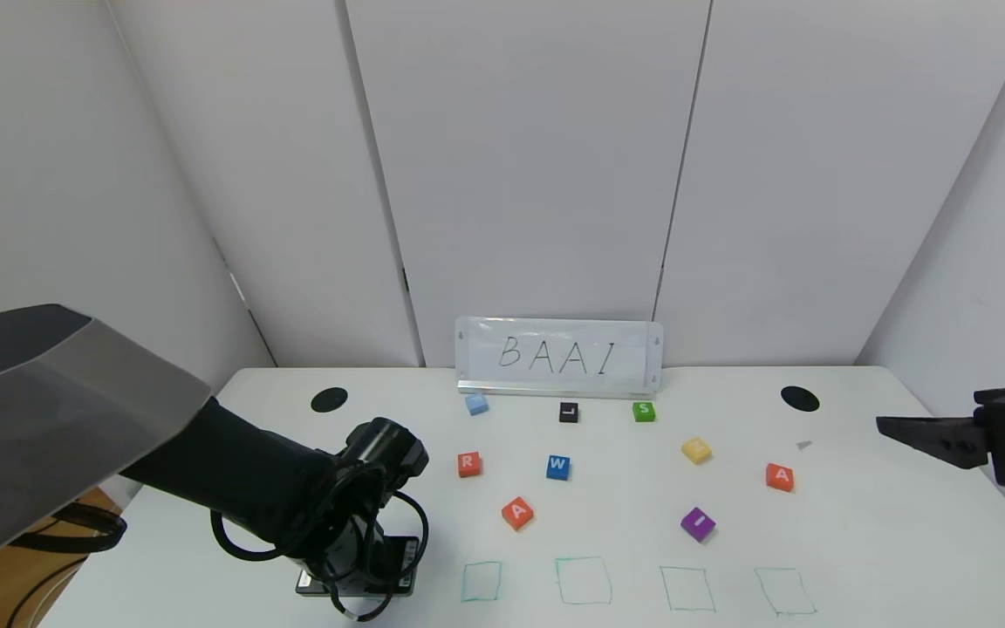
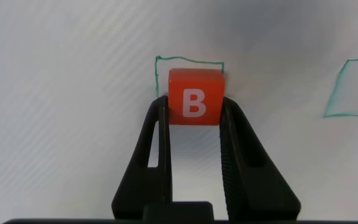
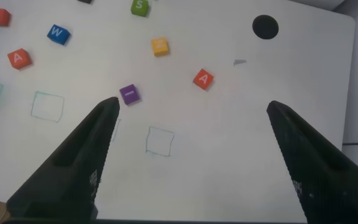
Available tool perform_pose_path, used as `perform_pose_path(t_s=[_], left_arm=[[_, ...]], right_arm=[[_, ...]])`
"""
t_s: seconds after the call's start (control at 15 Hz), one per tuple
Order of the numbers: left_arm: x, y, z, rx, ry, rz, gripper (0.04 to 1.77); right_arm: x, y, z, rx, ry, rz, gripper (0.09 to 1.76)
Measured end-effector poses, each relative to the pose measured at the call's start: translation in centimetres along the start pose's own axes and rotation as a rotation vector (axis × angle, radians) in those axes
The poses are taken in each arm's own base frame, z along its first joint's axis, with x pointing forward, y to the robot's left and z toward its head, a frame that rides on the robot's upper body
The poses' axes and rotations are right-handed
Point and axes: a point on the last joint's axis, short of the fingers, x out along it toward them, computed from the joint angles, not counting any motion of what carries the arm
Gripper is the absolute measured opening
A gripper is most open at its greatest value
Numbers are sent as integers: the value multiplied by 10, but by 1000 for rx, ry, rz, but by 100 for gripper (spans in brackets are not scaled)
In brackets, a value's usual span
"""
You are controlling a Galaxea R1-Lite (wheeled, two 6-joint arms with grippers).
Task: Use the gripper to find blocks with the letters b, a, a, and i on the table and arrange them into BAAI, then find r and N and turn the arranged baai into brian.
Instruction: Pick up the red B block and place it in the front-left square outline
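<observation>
The left claw [image 2: 194,118] is clenched on the orange-red B block [image 2: 194,96], held low over the first teal square [image 2: 189,62], at lower left of the head view. The other four squares on the bench [image 1: 860,541] look bare, so the word is barely begun. One A [image 1: 517,512] lies centre frame, the other A [image 1: 779,476] to the right, the purple I [image 1: 697,523] between them, and R [image 1: 468,464] sits further left. The right claw [image 3: 191,112] hangs released at the right edge, well apart.
</observation>
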Motion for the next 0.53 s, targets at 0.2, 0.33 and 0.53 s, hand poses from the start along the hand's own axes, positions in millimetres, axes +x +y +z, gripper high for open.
perform_pose_path(t_s=[0.2,0.33,0.53], left_arm=[[1,0,0,-1,2,2,51],[1,0,-1,-1,2,3,51],[1,0,-1,-1,4,5,51]], right_arm=[[0,0,0,-3,-1,0,171],[0,0,0,-5,0,0,171],[0,0,0,-6,0,0,171]])
